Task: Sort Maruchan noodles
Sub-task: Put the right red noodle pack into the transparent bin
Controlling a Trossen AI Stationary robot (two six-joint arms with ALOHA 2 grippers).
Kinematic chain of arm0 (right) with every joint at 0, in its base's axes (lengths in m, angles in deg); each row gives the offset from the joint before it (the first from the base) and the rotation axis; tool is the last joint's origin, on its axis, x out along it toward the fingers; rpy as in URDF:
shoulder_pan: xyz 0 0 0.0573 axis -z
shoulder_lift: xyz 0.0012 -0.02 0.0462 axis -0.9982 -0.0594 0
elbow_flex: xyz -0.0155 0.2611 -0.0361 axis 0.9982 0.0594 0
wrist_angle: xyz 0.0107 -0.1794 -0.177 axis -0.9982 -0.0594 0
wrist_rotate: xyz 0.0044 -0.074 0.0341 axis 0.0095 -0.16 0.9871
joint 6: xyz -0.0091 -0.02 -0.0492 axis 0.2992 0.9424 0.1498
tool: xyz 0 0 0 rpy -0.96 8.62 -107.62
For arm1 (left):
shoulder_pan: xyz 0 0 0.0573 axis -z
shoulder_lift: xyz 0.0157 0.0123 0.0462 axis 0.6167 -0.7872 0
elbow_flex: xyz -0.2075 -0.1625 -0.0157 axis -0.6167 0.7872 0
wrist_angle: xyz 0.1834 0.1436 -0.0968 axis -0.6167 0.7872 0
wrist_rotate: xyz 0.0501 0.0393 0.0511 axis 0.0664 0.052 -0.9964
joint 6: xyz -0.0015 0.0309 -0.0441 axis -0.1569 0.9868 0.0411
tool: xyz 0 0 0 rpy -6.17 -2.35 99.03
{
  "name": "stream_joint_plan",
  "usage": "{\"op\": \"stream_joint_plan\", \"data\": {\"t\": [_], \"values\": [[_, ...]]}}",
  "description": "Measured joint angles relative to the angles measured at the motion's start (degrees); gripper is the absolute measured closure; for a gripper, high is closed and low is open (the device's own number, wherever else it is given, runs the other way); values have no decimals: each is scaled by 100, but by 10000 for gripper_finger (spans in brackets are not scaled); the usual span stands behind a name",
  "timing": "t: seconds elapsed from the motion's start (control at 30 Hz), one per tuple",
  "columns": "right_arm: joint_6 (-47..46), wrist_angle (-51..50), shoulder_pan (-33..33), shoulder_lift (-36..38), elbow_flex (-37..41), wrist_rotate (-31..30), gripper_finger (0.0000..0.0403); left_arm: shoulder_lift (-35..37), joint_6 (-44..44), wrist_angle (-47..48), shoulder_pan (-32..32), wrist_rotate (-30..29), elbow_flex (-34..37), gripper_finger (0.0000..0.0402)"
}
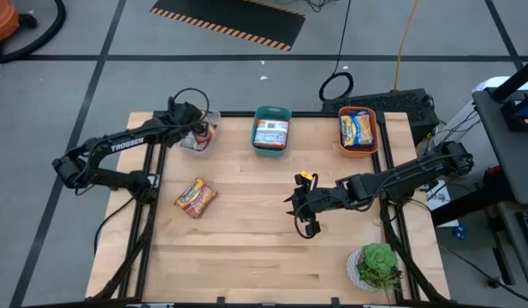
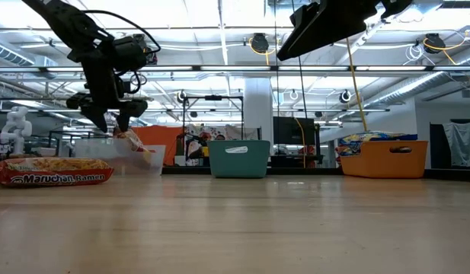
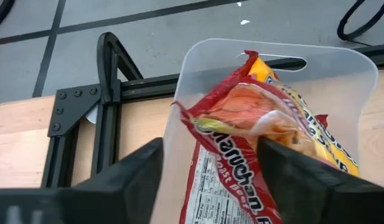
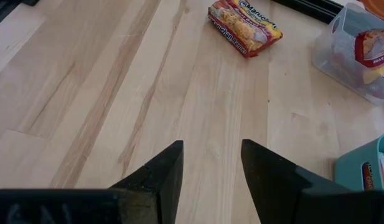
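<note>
The left gripper (image 1: 198, 128) hung open above a clear bin (image 1: 188, 144), a red noodle packet (image 3: 241, 143) between its fingers, grip uncertain. The right gripper (image 1: 303, 205) was open, empty. Another packet (image 1: 195, 197) lay on the surface (image 1: 264, 248).

The left gripper (image 1: 198, 130) hangs over the clear bin (image 1: 201, 135) at the counter's (image 1: 246, 248) far left corner, a noodle packet (image 3: 241, 143) directly beneath it inside the bin. Another packet (image 1: 195, 197) lies on the counter nearer than that gripper. The right gripper (image 1: 303, 208) hovers mid-counter; beyond it stand the middle bin (image 1: 272, 128) and, to its right, the end bin (image 1: 358, 130), each holding packets.
</note>
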Motion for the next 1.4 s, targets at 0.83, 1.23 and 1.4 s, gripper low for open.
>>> {"op": "stream_joint_plan", "data": {"t": [0.83, 1.23, 1.4], "values": [[-1, 0, 0, 0, 0, 2, 245, -37, -351, 228, 479, 192, -444, 69], [-2, 48, 0, 0, 0, 2, 245, -57, -720, -743, 404, 348, 87, 69], [-2, 46, 0, 0, 0, 2, 245, -57, -691, -762, 314, 348, 96, 69]]}}
